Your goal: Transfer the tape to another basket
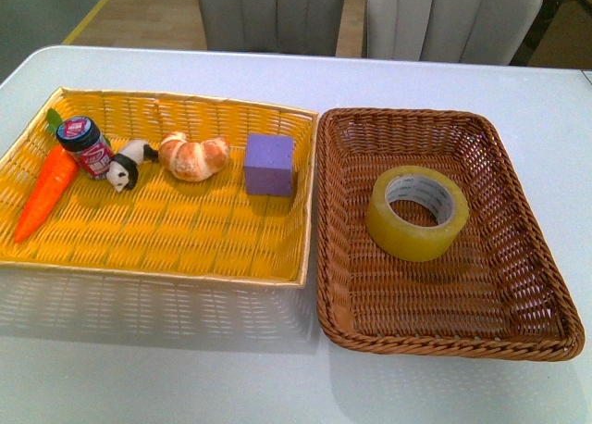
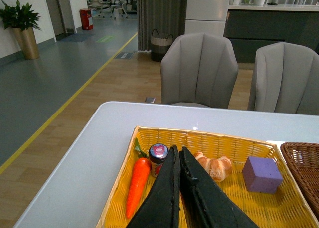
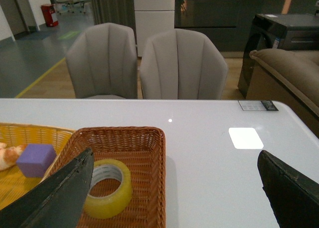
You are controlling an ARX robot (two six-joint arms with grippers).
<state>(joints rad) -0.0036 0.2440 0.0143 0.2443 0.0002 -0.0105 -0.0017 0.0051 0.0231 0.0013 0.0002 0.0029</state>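
Lying in the basket (image 1: pixel 518 285), the tape (image 1: pixel 417 212) sits apparently ahead of the wide-spread right gripper (image 3: pixel 174 188) (untouched).

Legible text: none. Tape (image 1: pixel 417 212): dark print on the white inner core, too small to read. Jar (image 1: pixel 86 146): red-and-white label, lettering blurred. Worktop (image 3: pixel 209 138): small printed sticker (image 3: pixel 255 105), unreadable.

The tape (image 1: pixel 417 212), a wide roll of translucent yellowish packing tape with a white printed core, lies flat with its hole facing up, near the middle of the basket (image 1: pixel 527 285). The basket is a rectangular dark brown woven wicker tray with low sloped sides, standing on the table's right half.
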